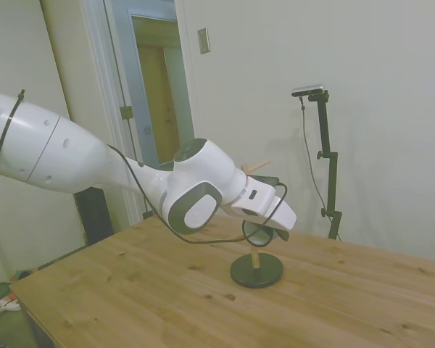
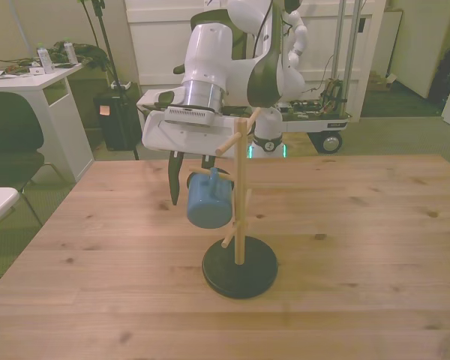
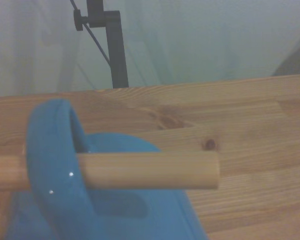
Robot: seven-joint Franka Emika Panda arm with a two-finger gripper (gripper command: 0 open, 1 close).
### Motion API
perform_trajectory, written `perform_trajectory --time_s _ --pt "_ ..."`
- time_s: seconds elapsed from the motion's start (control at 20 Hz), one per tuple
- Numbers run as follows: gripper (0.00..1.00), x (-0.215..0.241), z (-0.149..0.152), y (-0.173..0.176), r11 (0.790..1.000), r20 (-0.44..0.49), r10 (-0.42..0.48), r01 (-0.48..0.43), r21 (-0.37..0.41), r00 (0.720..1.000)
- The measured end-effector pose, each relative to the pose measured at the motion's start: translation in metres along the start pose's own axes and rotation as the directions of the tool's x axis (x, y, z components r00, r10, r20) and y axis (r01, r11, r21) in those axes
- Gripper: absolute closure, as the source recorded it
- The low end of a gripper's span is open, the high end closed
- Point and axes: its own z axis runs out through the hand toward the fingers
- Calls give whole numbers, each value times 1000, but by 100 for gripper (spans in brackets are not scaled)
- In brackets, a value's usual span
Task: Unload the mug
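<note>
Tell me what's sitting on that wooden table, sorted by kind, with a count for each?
Mugs: 1, the light-blue mug hanging by its handle on a peg.
Racks: 1, the wooden mug rack with a round dark base.
Robot grippers: 1, the gripper reaching at the mug, not standing on the table.
Total: 3 things, 2 of them on the table.
</note>
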Motion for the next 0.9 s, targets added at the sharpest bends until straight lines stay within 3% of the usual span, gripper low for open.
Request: perform_trajectory --time_s 0.9 --pt "100 2 -15 -2 1000 -9 5 -5 20 1000"
